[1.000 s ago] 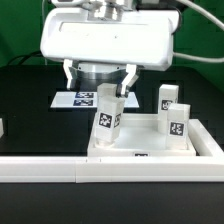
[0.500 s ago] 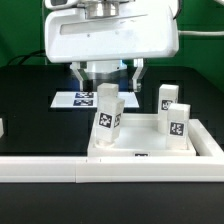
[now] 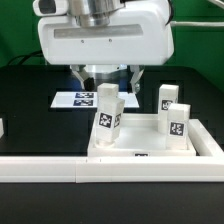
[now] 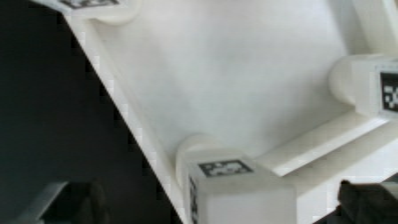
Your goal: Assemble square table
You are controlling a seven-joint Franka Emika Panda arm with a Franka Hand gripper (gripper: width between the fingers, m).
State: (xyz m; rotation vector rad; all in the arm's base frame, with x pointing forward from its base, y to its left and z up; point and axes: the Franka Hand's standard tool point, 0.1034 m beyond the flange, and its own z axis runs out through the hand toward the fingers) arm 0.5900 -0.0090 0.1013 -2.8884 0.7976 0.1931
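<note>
The square table's white slab [image 3: 150, 146] lies on the black table, behind the front rail. One white tagged leg [image 3: 108, 118] stands upright at the slab's near corner on the exterior view's left. Two more tagged legs [image 3: 178, 122] [image 3: 168, 97] stand on the exterior view's right side. My gripper [image 3: 103, 78] hangs open above the first leg, clear of it, one finger on each side. In the wrist view the slab [image 4: 214, 80] fills much of the frame, and the leg [image 4: 249, 190] stands between my dark fingers [image 4: 64, 202]. The gripper [image 4: 217, 206] holds nothing.
A long white rail [image 3: 100, 171] runs along the front of the table. The marker board [image 3: 78, 99] lies flat behind the slab. A small white piece [image 3: 2, 127] shows at the exterior view's left edge. A green wall stands behind.
My gripper has moved slightly sideways above the standing leg, with its fingers still open. The leg and slab have not moved.
</note>
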